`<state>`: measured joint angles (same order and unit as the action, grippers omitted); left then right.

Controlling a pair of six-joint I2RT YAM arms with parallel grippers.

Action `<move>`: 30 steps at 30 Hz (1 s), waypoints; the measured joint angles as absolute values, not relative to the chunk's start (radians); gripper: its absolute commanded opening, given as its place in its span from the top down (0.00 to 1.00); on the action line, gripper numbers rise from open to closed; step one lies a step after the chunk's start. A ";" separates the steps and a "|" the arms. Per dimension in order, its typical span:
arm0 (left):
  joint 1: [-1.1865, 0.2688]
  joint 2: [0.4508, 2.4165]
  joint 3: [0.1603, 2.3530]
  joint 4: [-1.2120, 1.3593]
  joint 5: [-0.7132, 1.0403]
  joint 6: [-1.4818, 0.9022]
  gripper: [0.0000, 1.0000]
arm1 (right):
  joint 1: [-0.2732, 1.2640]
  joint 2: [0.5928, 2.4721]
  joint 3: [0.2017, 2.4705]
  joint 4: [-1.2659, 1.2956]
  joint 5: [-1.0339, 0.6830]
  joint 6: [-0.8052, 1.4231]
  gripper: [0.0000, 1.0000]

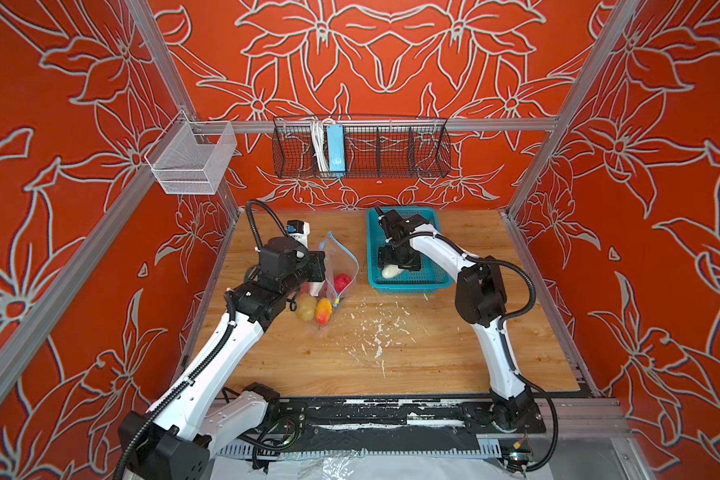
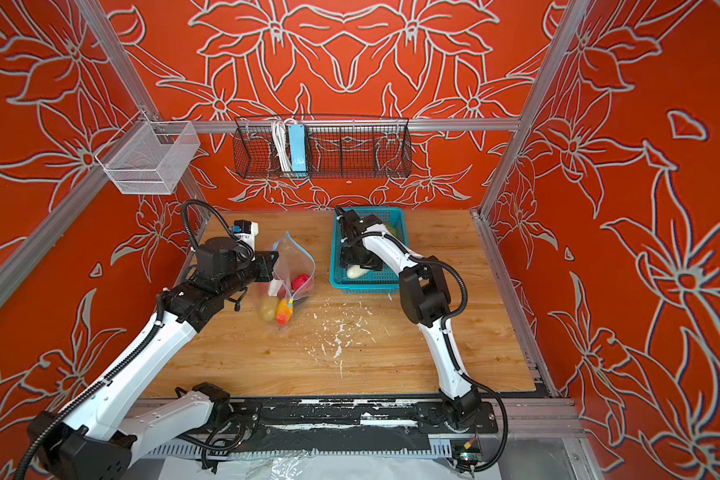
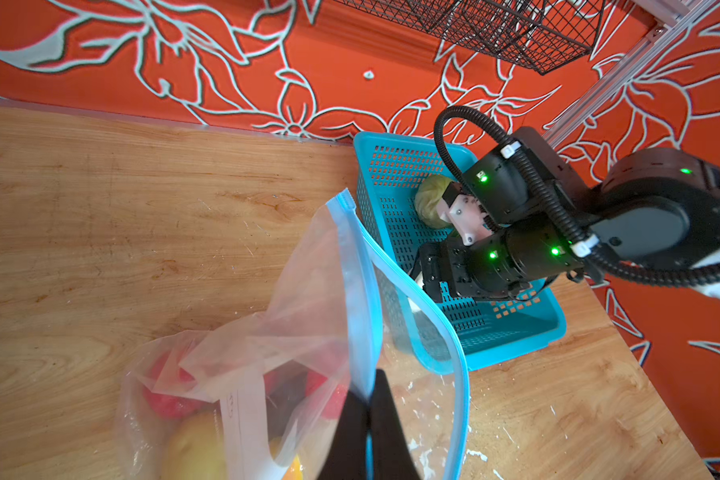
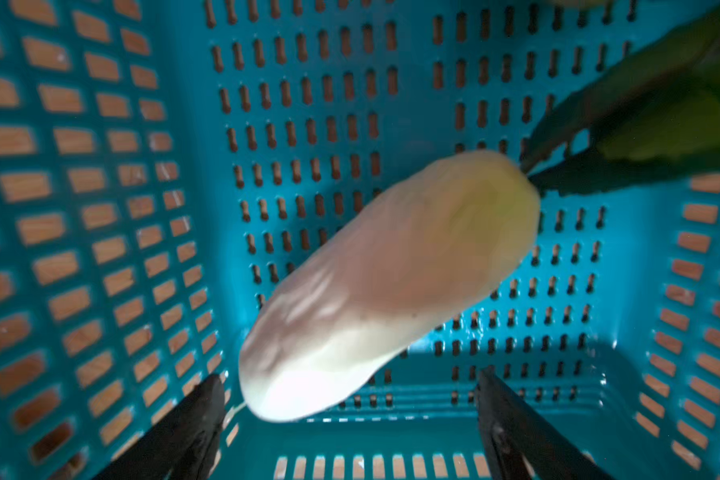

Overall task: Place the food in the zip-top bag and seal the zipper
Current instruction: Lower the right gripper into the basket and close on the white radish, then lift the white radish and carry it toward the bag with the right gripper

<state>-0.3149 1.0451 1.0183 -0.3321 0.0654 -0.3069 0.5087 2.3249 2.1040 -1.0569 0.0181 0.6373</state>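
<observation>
The clear zip-top bag (image 1: 336,266) (image 2: 294,266) stands with its mouth gaping. My left gripper (image 3: 368,405) is shut on one side of its blue zipper (image 3: 360,291); the yellow tab (image 1: 336,298) hangs at the zipper's end. Inside the bag lie red berries (image 1: 341,282), a yellow potato (image 1: 305,306) and an orange-red fruit (image 1: 323,311). My right gripper (image 4: 348,378) is down in the teal basket (image 1: 433,284), open, its fingers on either side of the pale cucumber's (image 4: 391,286) near end. A green leaf (image 4: 661,124) and a cabbage (image 3: 429,203) also lie in the basket.
The basket (image 3: 516,345) stands right beside the bag's open mouth, at the back of the wooden table (image 1: 433,353). White flecks (image 1: 375,332) are scattered mid-table. A black wire rack (image 1: 360,149) and a white mesh bin (image 1: 192,160) hang on the frame above.
</observation>
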 measured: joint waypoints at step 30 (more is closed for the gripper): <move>-0.315 1.044 1.018 -0.333 0.060 -0.307 1.00 | 0.476 2.304 2.122 -1.053 0.046 0.440 0.54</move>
